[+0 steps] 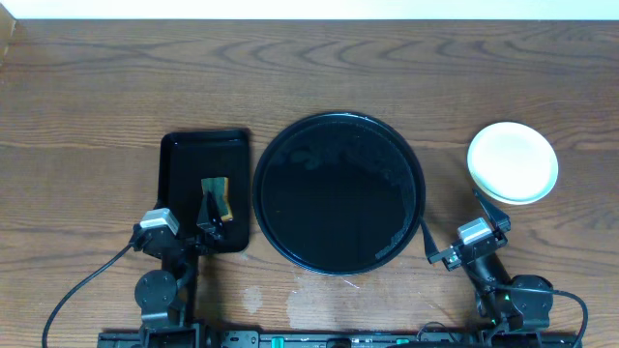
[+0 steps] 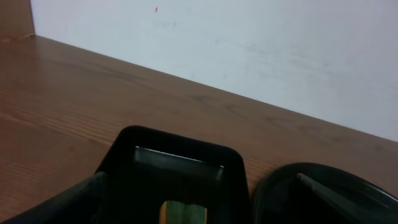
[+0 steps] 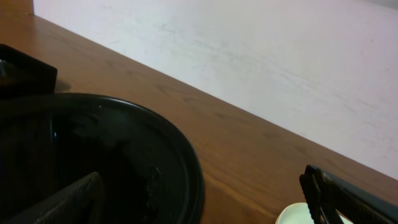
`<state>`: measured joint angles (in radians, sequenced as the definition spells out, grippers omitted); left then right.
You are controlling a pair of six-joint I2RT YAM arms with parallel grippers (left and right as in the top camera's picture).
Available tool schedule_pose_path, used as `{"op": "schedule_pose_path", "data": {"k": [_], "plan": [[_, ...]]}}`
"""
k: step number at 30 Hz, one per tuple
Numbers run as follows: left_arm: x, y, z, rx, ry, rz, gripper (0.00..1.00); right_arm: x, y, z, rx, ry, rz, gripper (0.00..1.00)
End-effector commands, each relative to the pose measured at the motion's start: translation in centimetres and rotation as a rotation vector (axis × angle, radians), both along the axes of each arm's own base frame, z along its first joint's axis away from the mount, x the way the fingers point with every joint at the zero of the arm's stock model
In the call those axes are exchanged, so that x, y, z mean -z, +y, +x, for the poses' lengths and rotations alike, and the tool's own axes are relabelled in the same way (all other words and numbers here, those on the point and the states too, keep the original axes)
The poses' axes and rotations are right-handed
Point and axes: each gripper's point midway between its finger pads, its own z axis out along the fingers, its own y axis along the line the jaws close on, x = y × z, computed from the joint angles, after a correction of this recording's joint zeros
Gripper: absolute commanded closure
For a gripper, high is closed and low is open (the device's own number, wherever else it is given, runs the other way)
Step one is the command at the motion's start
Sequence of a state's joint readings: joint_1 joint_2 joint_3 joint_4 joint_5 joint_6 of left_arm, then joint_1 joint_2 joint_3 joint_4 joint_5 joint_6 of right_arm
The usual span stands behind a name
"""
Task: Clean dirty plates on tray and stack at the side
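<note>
The large round black tray (image 1: 338,193) lies in the middle of the table with no plates on it. It also shows in the right wrist view (image 3: 112,155). The plates (image 1: 513,161) are stacked to the right of the tray, a pale one on top with a mint rim showing below. An edge of the stack shows in the right wrist view (image 3: 295,215). My right gripper (image 1: 456,224) is open and empty between the tray and the stack (image 3: 202,177). My left gripper (image 1: 211,220) is open over the small rectangular tray, with the sponge lying on the tray below.
A small rectangular black tray (image 1: 184,155) lies left of the round tray and holds a green and yellow sponge (image 1: 219,193), also seen in the left wrist view (image 2: 183,214). A white wall runs along the table's far edge.
</note>
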<state>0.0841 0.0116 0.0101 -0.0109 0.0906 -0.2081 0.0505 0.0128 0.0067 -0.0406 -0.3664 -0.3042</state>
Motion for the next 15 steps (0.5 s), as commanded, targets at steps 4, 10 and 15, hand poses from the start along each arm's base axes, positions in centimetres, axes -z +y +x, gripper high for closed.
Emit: {"op": "schedule_pose_path", "data": {"k": [4,10,15], "plan": [[1.74,0.07,-0.13,-0.001,0.067,0.007,0.08,0.13,-0.22,0.06,0.009,0.0,-0.01,0.01],[1.82,0.07,-0.13,-0.001,0.071,0.006,0.07,0.13,-0.22,0.06,0.009,0.0,-0.01,0.01],[1.81,0.07,-0.12,-0.001,0.07,0.006,0.08,0.13,-0.22,0.06,0.009,0.0,-0.01,0.01]]}}
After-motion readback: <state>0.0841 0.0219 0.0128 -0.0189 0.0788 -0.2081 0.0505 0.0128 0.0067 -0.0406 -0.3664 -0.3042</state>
